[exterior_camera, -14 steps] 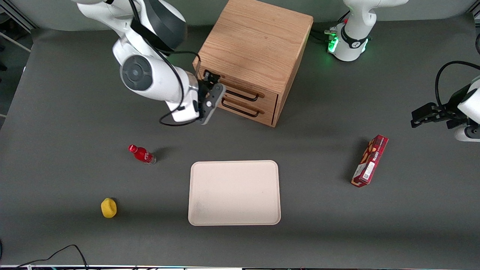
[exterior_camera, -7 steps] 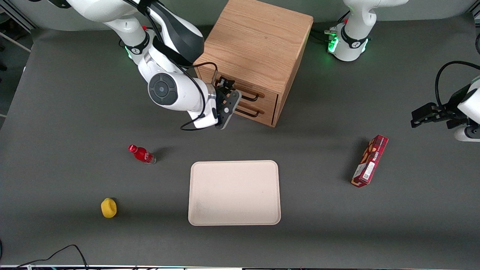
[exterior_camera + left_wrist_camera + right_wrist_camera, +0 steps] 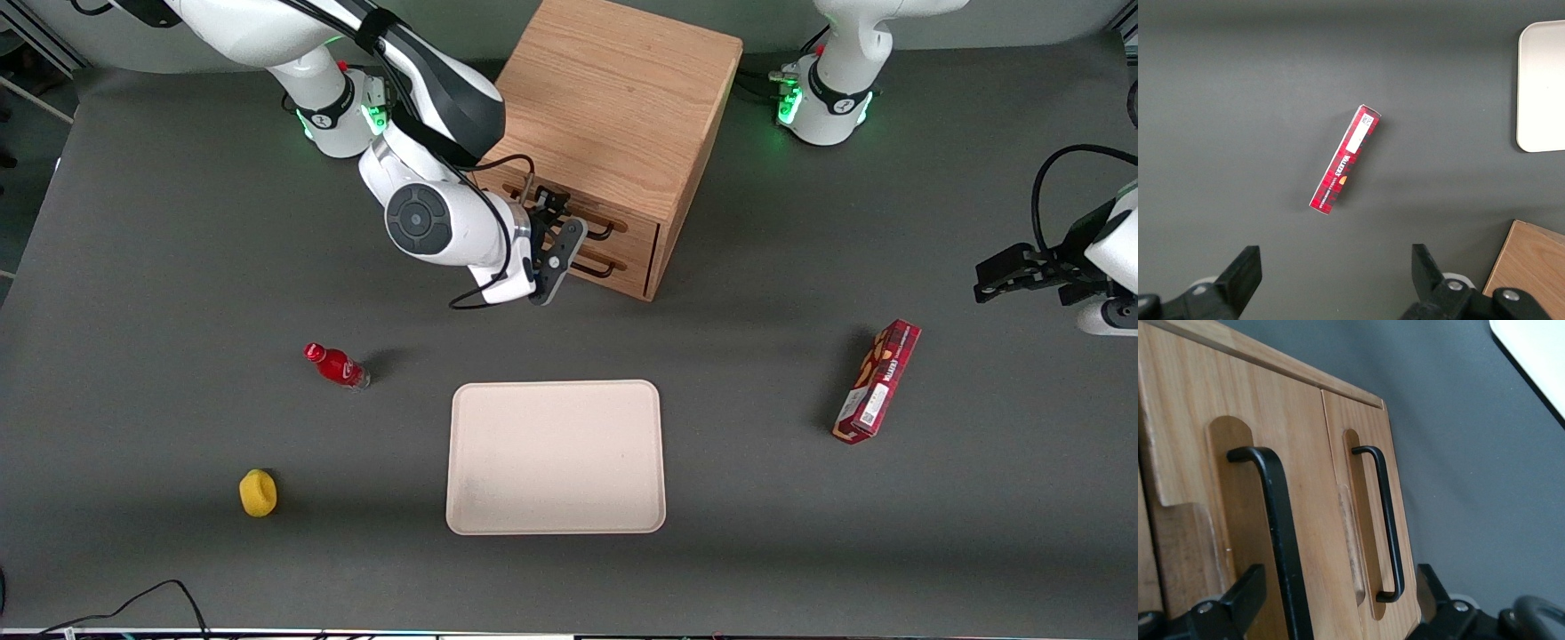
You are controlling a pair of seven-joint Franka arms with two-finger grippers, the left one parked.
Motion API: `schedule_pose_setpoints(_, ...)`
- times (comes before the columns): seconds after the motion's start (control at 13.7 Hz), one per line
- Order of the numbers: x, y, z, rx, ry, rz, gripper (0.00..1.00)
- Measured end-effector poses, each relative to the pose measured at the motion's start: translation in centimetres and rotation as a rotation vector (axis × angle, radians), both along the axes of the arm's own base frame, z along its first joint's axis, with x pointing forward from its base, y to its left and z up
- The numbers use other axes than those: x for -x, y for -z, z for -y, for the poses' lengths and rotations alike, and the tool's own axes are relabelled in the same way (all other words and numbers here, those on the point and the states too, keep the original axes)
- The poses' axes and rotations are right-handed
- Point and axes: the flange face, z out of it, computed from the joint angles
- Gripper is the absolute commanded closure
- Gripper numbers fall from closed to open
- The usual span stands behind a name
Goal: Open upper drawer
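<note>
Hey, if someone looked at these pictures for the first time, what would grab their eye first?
Probably the wooden cabinet with the white arm's gripper right in front of its upper drawer, jaws open about the black handle. Nearer the camera lies a pale tray, with a red bottle toward the working arm's end.

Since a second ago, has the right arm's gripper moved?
Yes. The gripper slid along the wooden cabinet front toward the parked arm's end, fingers open around the upper drawer's black handle.
</note>
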Motion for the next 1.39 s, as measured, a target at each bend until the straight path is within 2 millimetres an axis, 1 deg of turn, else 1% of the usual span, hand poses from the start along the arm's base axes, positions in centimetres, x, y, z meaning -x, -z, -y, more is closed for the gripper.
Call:
schedule_pose_setpoints(0.36, -0.4, 1.3, -0.1, 0.008, -0.004, 0.016, 0.00)
schedule_pose_setpoints(0.51, -0.8, 1.2, -0.3, 0.014, -0.017, 0.034, 0.00)
schedule_pose_setpoints(0.58, -1.5, 1.1, -0.1, 0.021, -0.021, 0.057, 0.00)
schedule_pose_setpoints(0.73, -3.9, 1.4, 1.0, 0.030, 0.001, 0.092, 0.00)
schedule_pose_setpoints(0.88, -6.2, 1.8, 2.2, 0.028, 0.026, 0.085, 0.00)
schedule_pose_setpoints(0.95, -7.0, 1.6, 2.6, 0.026, 0.031, 0.076, 0.00)
schedule_pose_setpoints(1.17, -9.1, 0.9, 4.1, 0.035, 0.049, 0.056, 0.00)
schedule_pose_setpoints(1.39, -10.7, 0.8, 5.0, 0.030, 0.069, 0.057, 0.00)
